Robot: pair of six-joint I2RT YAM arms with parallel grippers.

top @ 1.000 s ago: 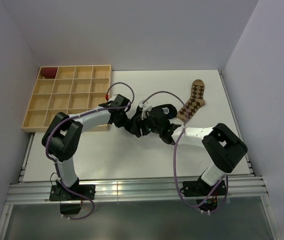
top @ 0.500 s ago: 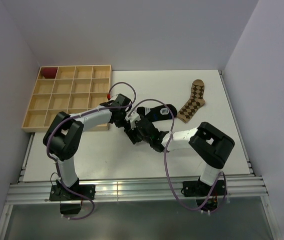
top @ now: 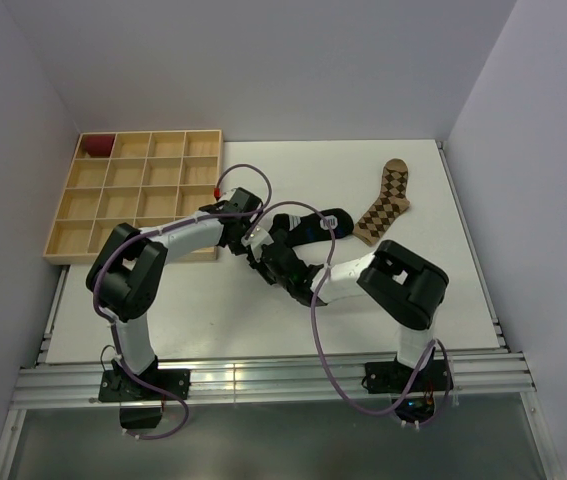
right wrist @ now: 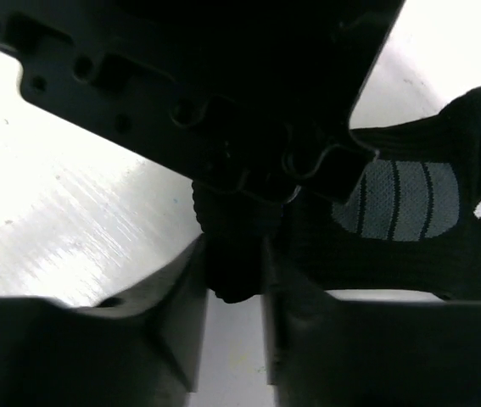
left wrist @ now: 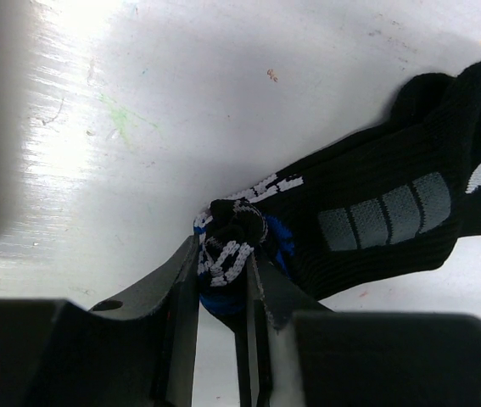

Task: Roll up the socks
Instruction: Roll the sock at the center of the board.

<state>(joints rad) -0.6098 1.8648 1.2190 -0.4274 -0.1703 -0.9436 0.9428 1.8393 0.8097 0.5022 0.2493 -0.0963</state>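
The black sock (top: 315, 224) with blue and grey-white patches lies mid-table, its near end rolled into a tight bundle. My left gripper (left wrist: 223, 254) is shut on that rolled end, and the flat rest of the black sock (left wrist: 376, 212) stretches away to the right. My right gripper (right wrist: 233, 263) reaches in under the left one, with its fingers pressed on both sides of the same dark roll; the grey patch of the black sock (right wrist: 401, 199) shows to the right. In the top view the left gripper (top: 253, 247) and right gripper (top: 275, 266) meet. The tan argyle sock (top: 385, 203) lies flat, far right.
A wooden compartment tray (top: 133, 195) sits at the back left, close to my left arm's elbow. A small dark red bundle (top: 96, 146) fills its far left corner cell. The left gripper's body hangs right above my right gripper's fingers.
My right gripper has moved down close by the left gripper and has narrowed its jaws onto the rolled end. The left gripper has kept its hold.
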